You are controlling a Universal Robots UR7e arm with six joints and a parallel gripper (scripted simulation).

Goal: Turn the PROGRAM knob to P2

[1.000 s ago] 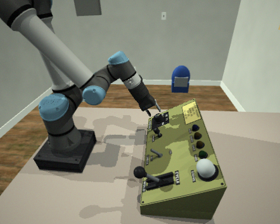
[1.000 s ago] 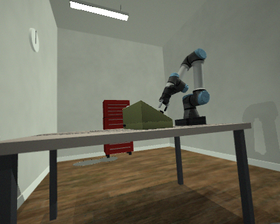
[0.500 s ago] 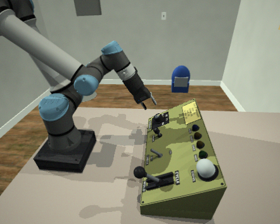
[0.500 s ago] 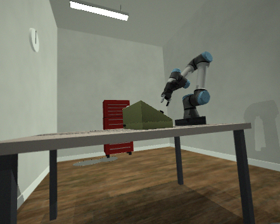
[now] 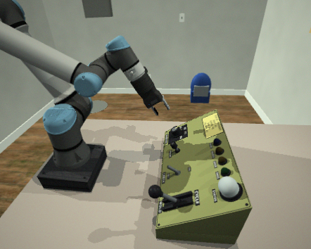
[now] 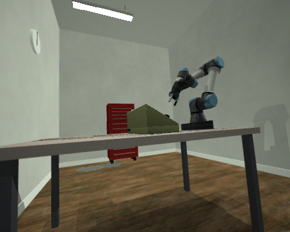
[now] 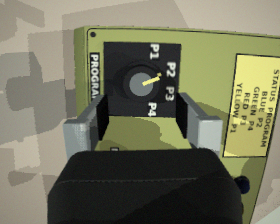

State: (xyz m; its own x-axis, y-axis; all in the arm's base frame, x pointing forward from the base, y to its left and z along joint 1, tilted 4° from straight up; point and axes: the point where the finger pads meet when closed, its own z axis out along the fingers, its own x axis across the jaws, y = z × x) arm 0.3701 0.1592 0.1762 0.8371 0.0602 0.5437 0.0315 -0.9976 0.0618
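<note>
Gripper [image 5: 160, 107]: fingers spread wide, holding nothing, hanging in the air above and clear of the console's [image 5: 200, 183] far end. PROGRAM knob [image 7: 141, 84]: far-left corner of the sloped panel, yellow pointer aimed toward the P2 mark.

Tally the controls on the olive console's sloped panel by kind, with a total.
Rotary knob: 1
Small toggle switch: 1
Grey lever: 1
Black ball-handle slider: 1
Dark indicator domes: 4
Large white dome button: 1
Total: 9
</note>
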